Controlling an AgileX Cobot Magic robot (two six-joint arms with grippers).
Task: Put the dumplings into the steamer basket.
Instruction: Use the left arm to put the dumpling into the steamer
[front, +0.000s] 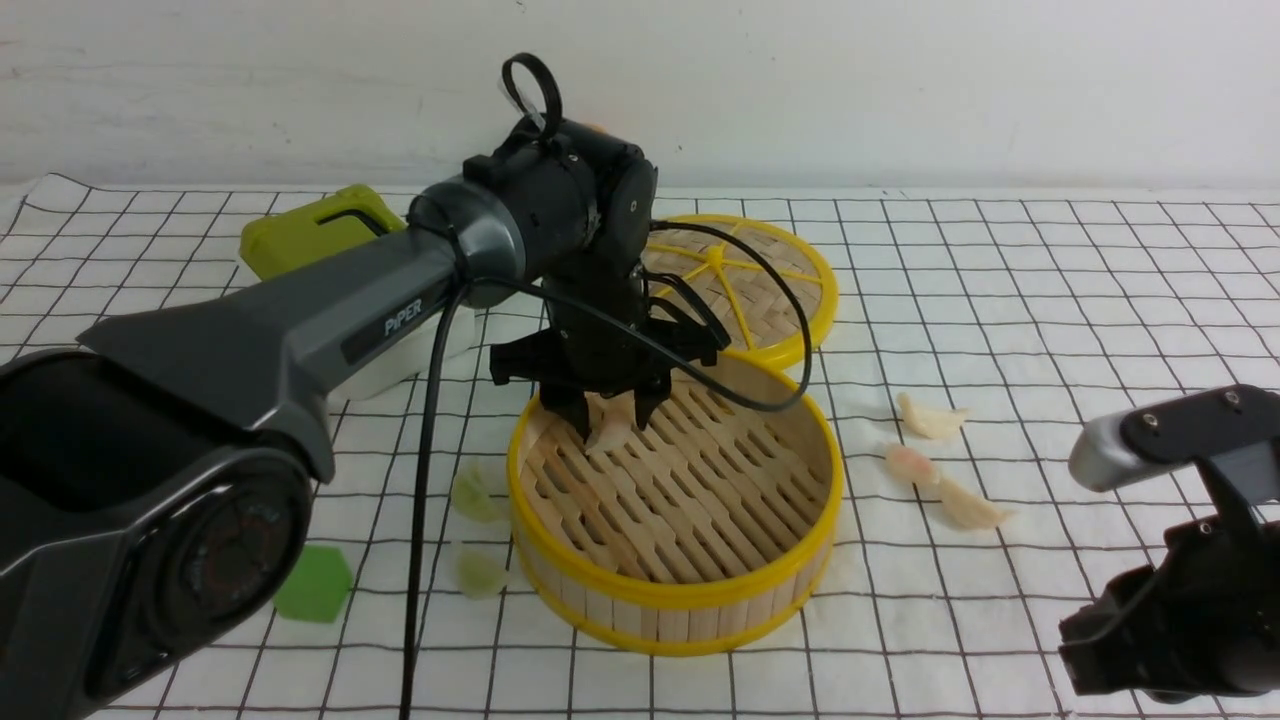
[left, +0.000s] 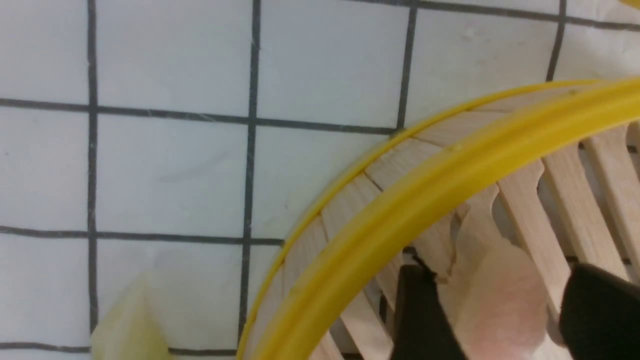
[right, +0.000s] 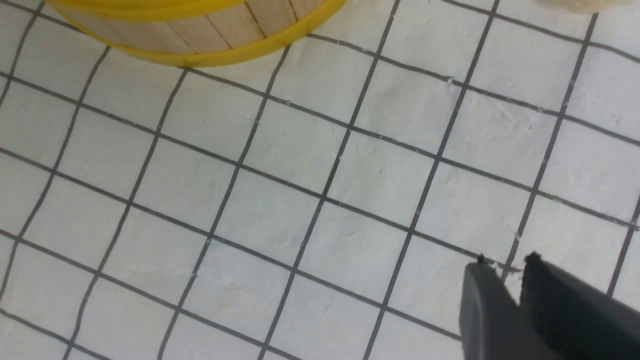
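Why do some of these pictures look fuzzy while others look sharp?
Left wrist view: the pink dumpling and the pincer sit close to the lens and blur, as does the basket rim. Right wrist view: the cloth grid is crisp. Front view: even light, soft shadows, no glare.

1. The front camera is sitting between the two arms, looking forward and slightly down across the white grid-lined cloth (front: 1050, 300) toward the round bamboo steamer basket with yellow plastic rims (front: 676, 598), from a moderate distance.
2. The left wrist camera is looking straight down, very close, onto that basket's rim (left: 400, 210) and the cloth beside it.
3. The right wrist camera is looking down at cloth near the basket, sharing only its outer wall (right: 200, 30) with the others.
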